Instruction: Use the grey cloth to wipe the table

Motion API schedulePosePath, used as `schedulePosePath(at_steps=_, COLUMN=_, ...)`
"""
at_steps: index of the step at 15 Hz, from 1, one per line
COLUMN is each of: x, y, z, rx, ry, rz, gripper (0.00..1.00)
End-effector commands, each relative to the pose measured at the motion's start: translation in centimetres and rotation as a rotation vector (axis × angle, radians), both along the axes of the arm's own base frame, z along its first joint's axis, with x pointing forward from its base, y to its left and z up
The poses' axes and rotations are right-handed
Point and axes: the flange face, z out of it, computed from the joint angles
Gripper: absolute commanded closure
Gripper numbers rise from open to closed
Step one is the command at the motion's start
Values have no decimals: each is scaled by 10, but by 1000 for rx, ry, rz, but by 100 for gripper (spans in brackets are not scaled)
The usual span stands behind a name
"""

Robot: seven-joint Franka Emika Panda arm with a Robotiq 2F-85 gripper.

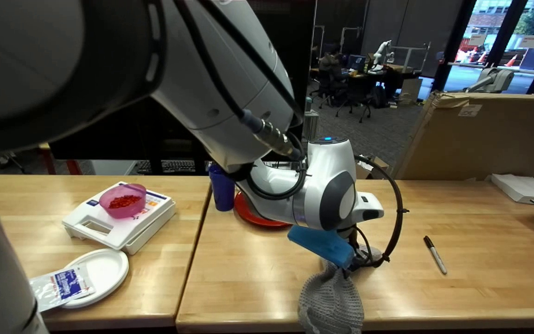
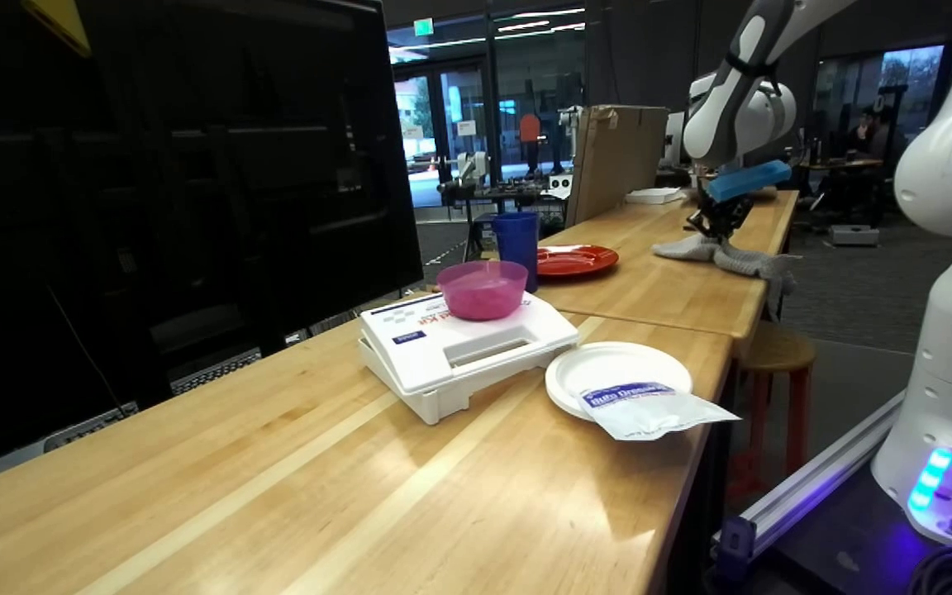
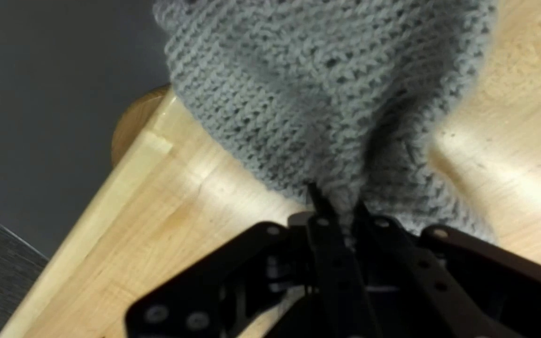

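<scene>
Over the near edge of the pale wooden table (image 1: 239,278), an exterior view shows the grey knitted cloth (image 1: 331,301) drooping, while a slim black-and-silver marker (image 1: 435,255) lies well apart, seen only there. Below the cloth's hanging end, an exterior view takes in a round wooden stool (image 2: 776,351) with red legs. Up close, the wrist view shows the black gripper (image 3: 338,202) pinching the cloth, its coarse knit bunched at the grip and fanned wide beyond.
</scene>
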Motion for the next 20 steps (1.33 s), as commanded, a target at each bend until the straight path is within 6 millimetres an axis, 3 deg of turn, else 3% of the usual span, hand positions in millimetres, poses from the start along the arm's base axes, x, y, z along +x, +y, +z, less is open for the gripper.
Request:
schedulePosePath(at_steps=1, x=7, y=-7, z=-6, rx=-3, ry=8, rz=-8, gripper=98)
schedulePosePath(at_steps=5, x=9, y=15, z=-21, rx=28, ry=56, rz=37, gripper=98)
schedulePosePath(at_steps=13, x=30, y=111, z=-33, rx=42, ry=155, rz=322, gripper=98)
schedulePosePath(at_steps=16, x=33, y=129, z=-34, rx=47, ry=179, rz=379, gripper=98)
schedulePosePath(at_steps=20, x=26, y=136, z=-32, rx=71, ry=227, rz=426, gripper=98)
